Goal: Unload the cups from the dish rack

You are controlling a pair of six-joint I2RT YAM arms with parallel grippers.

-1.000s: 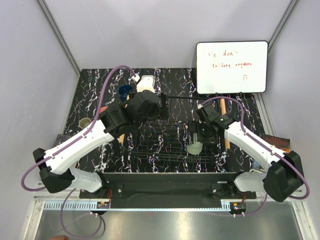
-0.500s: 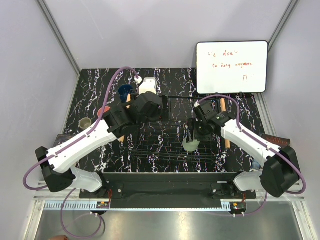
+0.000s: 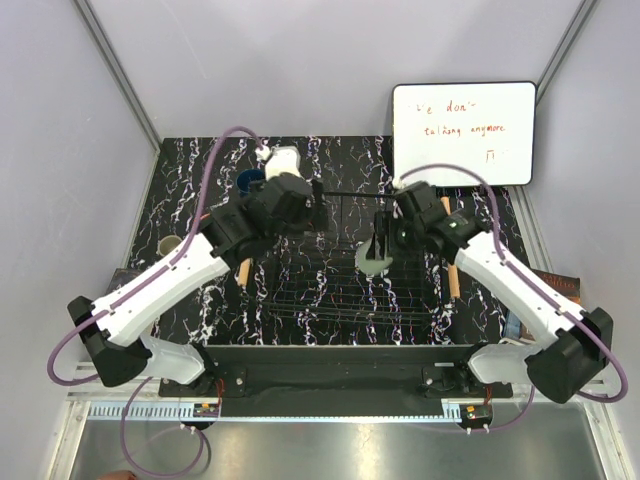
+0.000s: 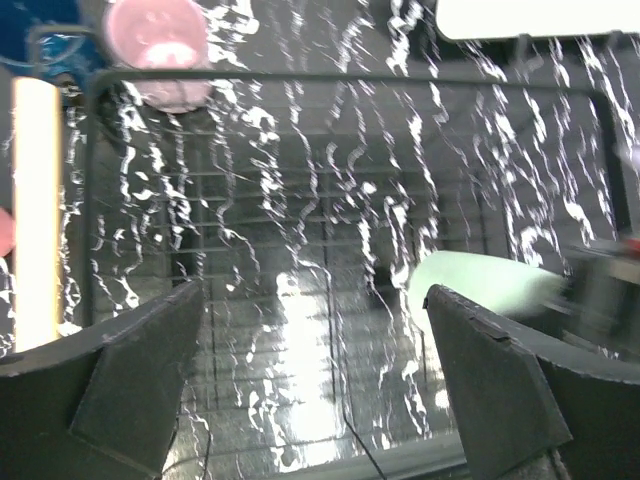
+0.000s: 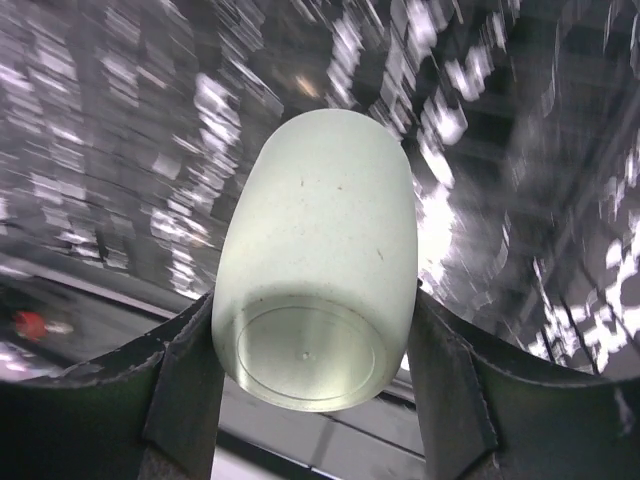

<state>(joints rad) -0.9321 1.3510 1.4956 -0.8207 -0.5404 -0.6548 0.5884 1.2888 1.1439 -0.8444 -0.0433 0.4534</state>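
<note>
My right gripper (image 3: 377, 252) is shut on the mint green cup (image 3: 370, 259), held on its side above the dish rack (image 3: 330, 300). In the right wrist view the cup (image 5: 320, 250) sits base-first between the fingers (image 5: 185, 375) of that gripper (image 5: 315, 355). My left gripper (image 3: 314, 205) hangs open over the rack's back left part, and nothing is between the fingertips of that gripper (image 4: 315, 375). A pink cup (image 4: 158, 50) and a dark blue cup (image 3: 248, 181) stand just beyond the rack's back left corner. A beige cup (image 3: 170, 245) stands far left.
A whiteboard (image 3: 463, 133) leans at the back right. The rack's wooden bars (image 3: 453, 282) run along its left and right sides. A dark flat object (image 3: 556, 285) lies at the right table edge. Grey walls close in both sides.
The right gripper shut on the mint green cup at the rack's front right and carried it up and toward the back left. The left arm shifted slightly toward the back.
</note>
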